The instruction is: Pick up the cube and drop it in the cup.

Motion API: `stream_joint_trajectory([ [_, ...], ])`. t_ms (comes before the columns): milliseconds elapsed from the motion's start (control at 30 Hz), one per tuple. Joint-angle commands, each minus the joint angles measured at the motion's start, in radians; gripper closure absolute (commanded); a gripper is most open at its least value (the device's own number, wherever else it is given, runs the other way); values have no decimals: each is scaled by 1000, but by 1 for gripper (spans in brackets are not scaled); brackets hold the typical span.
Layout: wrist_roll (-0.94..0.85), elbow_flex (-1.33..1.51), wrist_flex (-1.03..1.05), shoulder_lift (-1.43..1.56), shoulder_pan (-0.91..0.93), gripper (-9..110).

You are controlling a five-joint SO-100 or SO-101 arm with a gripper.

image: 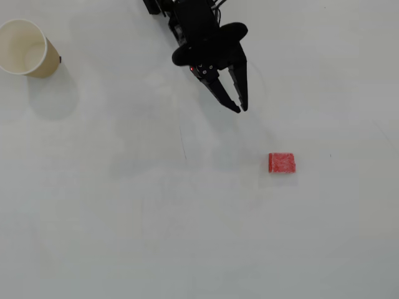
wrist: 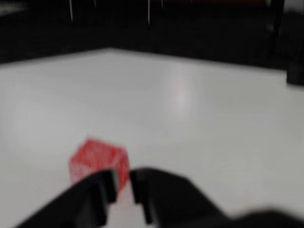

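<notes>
The small red cube point(image: 282, 163) lies flat on the white table, right of centre in the overhead view. In the blurred wrist view the cube point(wrist: 97, 159) sits just beyond the fingertips, slightly to their left. My black gripper point(image: 240, 108) hangs above the table up and to the left of the cube, well apart from it, its fingers nearly together with nothing between them. The wrist view shows the gripper point(wrist: 122, 186) at the bottom edge with only a thin slit between the tips. The cream cup point(image: 25, 48) stands upright at the far upper left, with nothing visible inside.
The white table point(image: 156, 218) spreads in all directions around the cube. In the wrist view a dark background lies beyond the table's far edge point(wrist: 190, 59).
</notes>
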Motion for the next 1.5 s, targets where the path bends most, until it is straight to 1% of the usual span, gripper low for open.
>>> stream_joint_trajectory([
  [0,-11,-37,-81,-20,-17,101],
  [67,-11,-20,-110,-14,-14,101],
  [100,-12,-14,-118,-11,-14,94],
  [133,-12,-8,-120,-8,-14,79],
  [200,-14,9,-117,-8,-15,57],
  [267,-14,17,-91,-8,-15,39],
  [300,-14,18,-75,-6,-15,34],
  [500,-14,9,-34,-6,-11,33],
  [600,-14,5,-34,-14,-15,29],
  [700,-14,-32,-29,-49,-20,29],
  [800,-6,-115,-18,-144,-28,29],
  [1067,-3,-425,-21,-511,-52,29],
  [1467,-3,-655,-64,-841,-44,29],
])
